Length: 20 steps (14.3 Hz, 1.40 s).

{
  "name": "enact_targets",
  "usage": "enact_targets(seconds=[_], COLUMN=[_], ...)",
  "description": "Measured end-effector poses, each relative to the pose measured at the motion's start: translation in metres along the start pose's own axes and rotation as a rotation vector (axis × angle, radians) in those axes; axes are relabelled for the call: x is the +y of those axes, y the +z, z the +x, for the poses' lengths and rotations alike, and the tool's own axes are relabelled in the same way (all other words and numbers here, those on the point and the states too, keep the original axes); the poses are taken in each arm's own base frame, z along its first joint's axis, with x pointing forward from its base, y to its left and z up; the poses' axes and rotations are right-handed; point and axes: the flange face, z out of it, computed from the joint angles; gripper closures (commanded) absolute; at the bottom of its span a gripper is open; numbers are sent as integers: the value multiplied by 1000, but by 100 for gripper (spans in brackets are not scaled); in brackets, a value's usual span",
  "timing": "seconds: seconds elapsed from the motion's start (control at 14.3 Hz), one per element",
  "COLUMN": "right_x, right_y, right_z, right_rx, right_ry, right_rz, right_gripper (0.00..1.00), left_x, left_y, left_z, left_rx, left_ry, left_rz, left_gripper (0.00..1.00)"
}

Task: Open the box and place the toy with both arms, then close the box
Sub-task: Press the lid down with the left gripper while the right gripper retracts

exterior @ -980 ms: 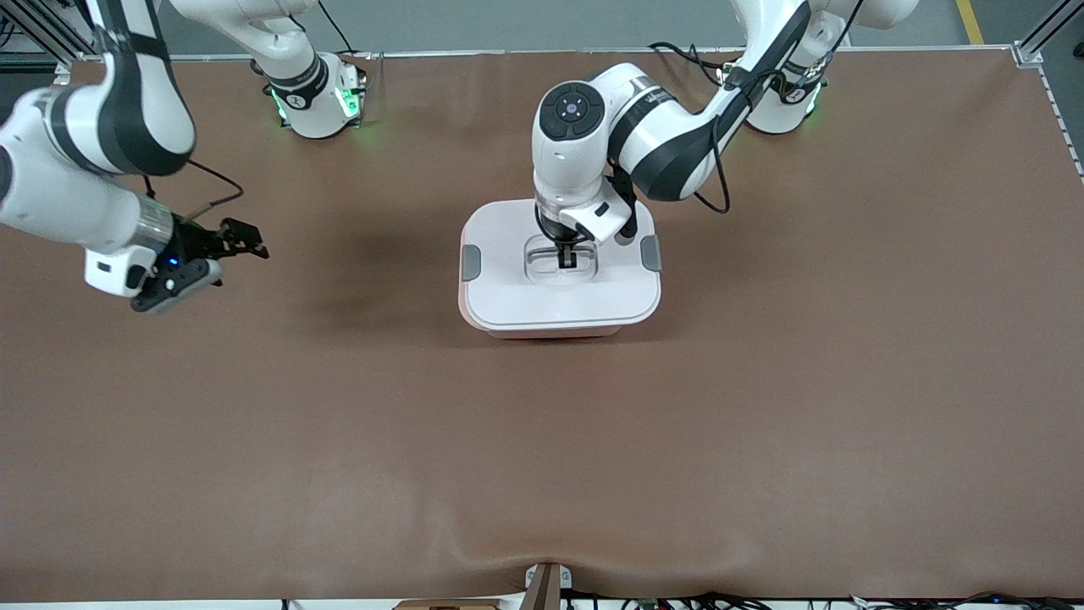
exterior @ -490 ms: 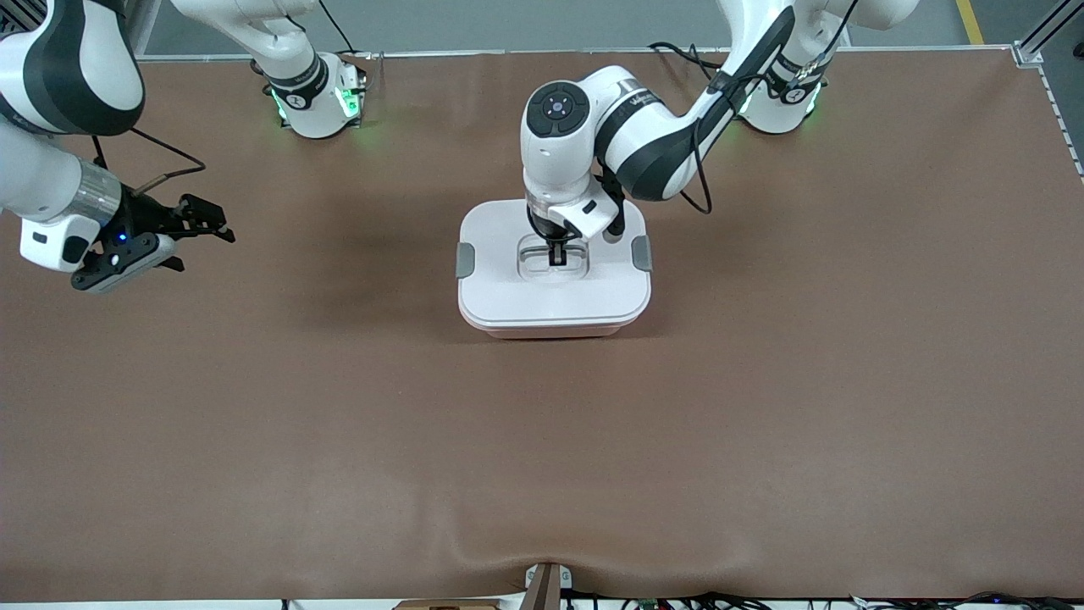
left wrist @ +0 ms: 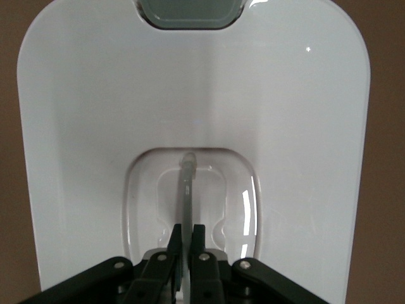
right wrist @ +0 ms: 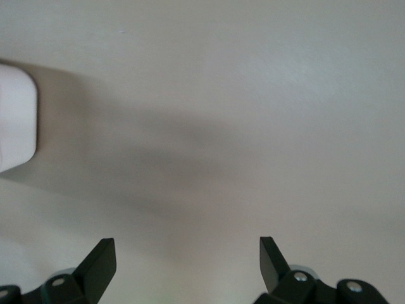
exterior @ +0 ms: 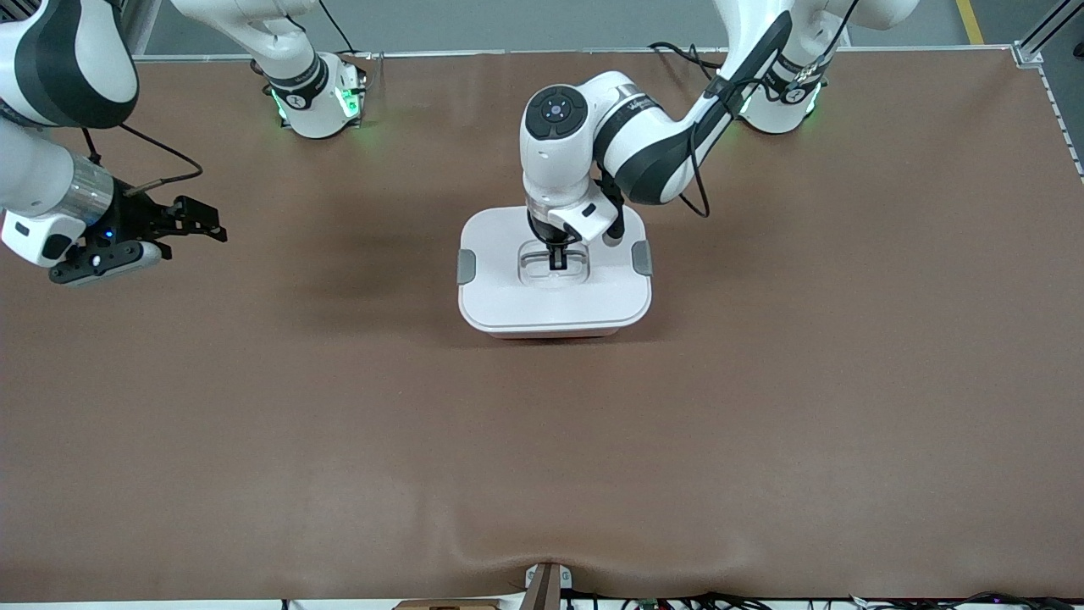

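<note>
The box [exterior: 555, 309] stands mid-table, its white lid [exterior: 508, 296] on it and a thin strip of pink body showing at its near edge. Grey clips [exterior: 467, 266] sit at both ends of the lid. My left gripper [exterior: 557, 259] is down in the lid's recessed centre, shut on the thin handle [left wrist: 186, 190]. The left wrist view shows the lid [left wrist: 95, 126] and one grey clip [left wrist: 190, 14]. My right gripper [exterior: 199, 219] is open and empty, up over bare table toward the right arm's end. The toy is not in view.
The brown table mat [exterior: 542, 449] lies smooth at its near edge [exterior: 508, 555]. The two green-lit arm bases [exterior: 318, 102] stand along the far edge. The right wrist view shows bare mat and a corner of the lid [right wrist: 16, 123].
My right gripper has drawn away from the box toward the right arm's end of the table. The lid has come down level onto the box with my left gripper still on the handle.
</note>
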Motion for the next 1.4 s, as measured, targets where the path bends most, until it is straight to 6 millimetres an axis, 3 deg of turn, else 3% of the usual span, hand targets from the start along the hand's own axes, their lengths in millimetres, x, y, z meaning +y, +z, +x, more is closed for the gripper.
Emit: enact_targets(seconds=[0.35, 0.84, 1.26, 1.33, 1.4], right_x=[1, 6, 19, 20, 20], right_y=[-26, -82, -122, -126, -131], right_z=[1, 5, -4, -6, -8], right_rx=[11, 85, 114, 112, 111], right_ry=[57, 87, 121, 125, 127], right_rz=[-49, -87, -129, -128, -128], right_gripper=[0, 0, 0, 0, 0], left_x=[-3, -7, -7, -7, -7], left_y=[10, 17, 18, 18, 18], left_z=[-3, -6, -6, -6, -6], left_rx=[-1, 4, 4, 4, 4], left_ry=[6, 15, 16, 16, 16], left_rz=[5, 11, 11, 11, 11], left_gripper=[100, 100, 100, 93, 58])
